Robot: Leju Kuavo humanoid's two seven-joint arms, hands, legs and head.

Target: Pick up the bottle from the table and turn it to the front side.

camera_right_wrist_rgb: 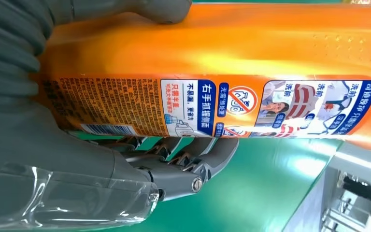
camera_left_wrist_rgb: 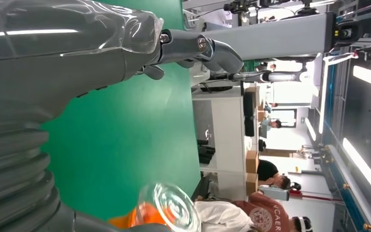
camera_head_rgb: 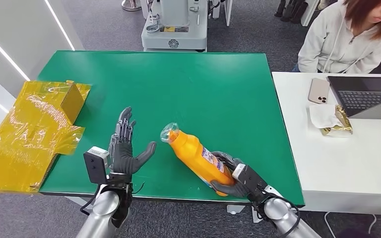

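My right hand (camera_head_rgb: 235,179) grips the lower body of the orange plastic bottle with a clear cap (camera_head_rgb: 196,156); the thumb sits on one side and the dark fingers (camera_right_wrist_rgb: 193,154) curl under the printed label side. The bottle is held tilted up over the green table top (camera_head_rgb: 203,84), near the front edge, cap end pointing up-left toward my left hand (camera_head_rgb: 124,148), base end inside my right hand. I can't tell if the base is lifted off the table. My left hand is wide open and holds nothing: fingers straight and pointing away from me, thumb splayed toward the bottle, palm on edge. It stands just beside the cap, not touching. In the left wrist view I see the clear cap (camera_left_wrist_rgb: 173,209) near the thumb. Crumpled yellow plastic wrap (camera_head_rgb: 32,131) hangs over the table's left edge. A person in a light hoodie (camera_head_rgb: 345,42) sits at the white desk (camera_head_rgb: 327,163) with a laptop (camera_head_rgb: 367,96).
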